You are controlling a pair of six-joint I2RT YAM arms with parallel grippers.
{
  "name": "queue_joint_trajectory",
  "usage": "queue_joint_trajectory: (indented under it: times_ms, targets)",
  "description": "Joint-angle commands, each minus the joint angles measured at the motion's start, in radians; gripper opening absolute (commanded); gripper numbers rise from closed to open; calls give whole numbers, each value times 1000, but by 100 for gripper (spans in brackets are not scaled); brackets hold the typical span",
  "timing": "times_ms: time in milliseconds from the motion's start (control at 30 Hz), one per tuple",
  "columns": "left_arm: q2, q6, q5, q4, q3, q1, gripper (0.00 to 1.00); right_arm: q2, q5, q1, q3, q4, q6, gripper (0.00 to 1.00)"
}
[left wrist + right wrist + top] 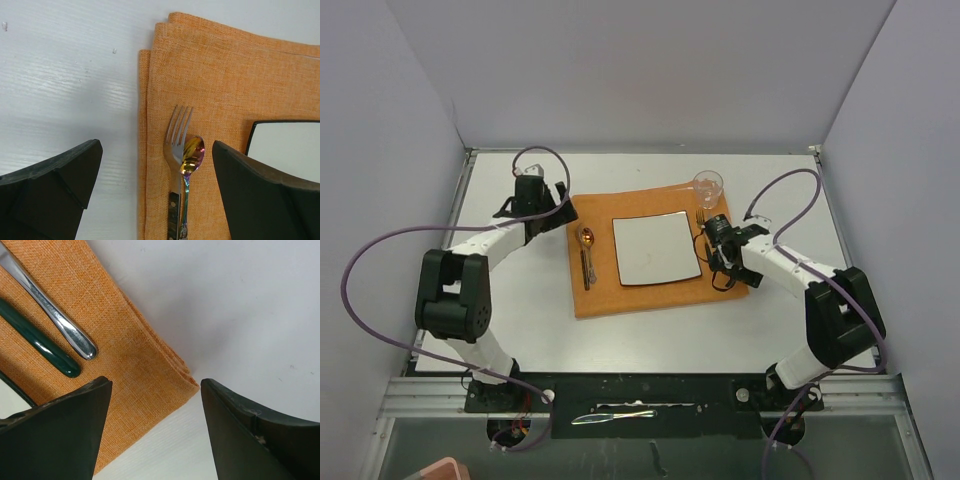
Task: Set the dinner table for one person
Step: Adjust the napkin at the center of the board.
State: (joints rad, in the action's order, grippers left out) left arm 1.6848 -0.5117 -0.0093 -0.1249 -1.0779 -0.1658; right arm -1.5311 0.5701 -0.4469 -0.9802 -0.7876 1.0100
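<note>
Plainly, grey walls enclose the white dinner table.

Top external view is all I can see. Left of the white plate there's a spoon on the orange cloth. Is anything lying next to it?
Observer: Yes. The left wrist view shows a fork lying against the spoon, its tines pointing the same way as the spoon's bowl.
Operator: And on the plate's other side? I can't make out much there.
Observer: The right wrist view shows two handles side by side on the orange cloth: a silver handle and a dark green handle.
</note>
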Motion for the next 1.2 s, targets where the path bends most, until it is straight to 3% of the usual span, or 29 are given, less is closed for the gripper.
queue_joint_trajectory:
  times_ms: [0, 467, 700, 800, 833, 900, 967, 1167]
  targets:
    - [53, 2, 18, 86, -56, 15, 92, -17, 6, -7, -24, 21, 48, 73]
    - [218, -26, 53, 182, -118, 15, 86, -45, 4, -6, -19, -4, 92, 67]
    - [291, -41, 89, 225, -146, 15, 67, -71, 1, -10, -28, -23, 123, 64]
    - [303, -45, 102, 250, -147, 15, 52, -84, -1, -12, -26, -26, 139, 55]
    - [305, -46, 104, 256, -146, 15, 45, -89, 1, -12, -25, -27, 148, 47]
    - [306, -48, 106, 270, -143, 15, 34, -103, 1, -14, -19, -27, 165, 29]
    - [306, -47, 105, 275, -144, 14, 27, -118, -4, -19, -15, -27, 183, 2]
    - [309, -26, 106, 268, -175, 14, 20, -131, 2, -47, 23, -33, 246, 0]
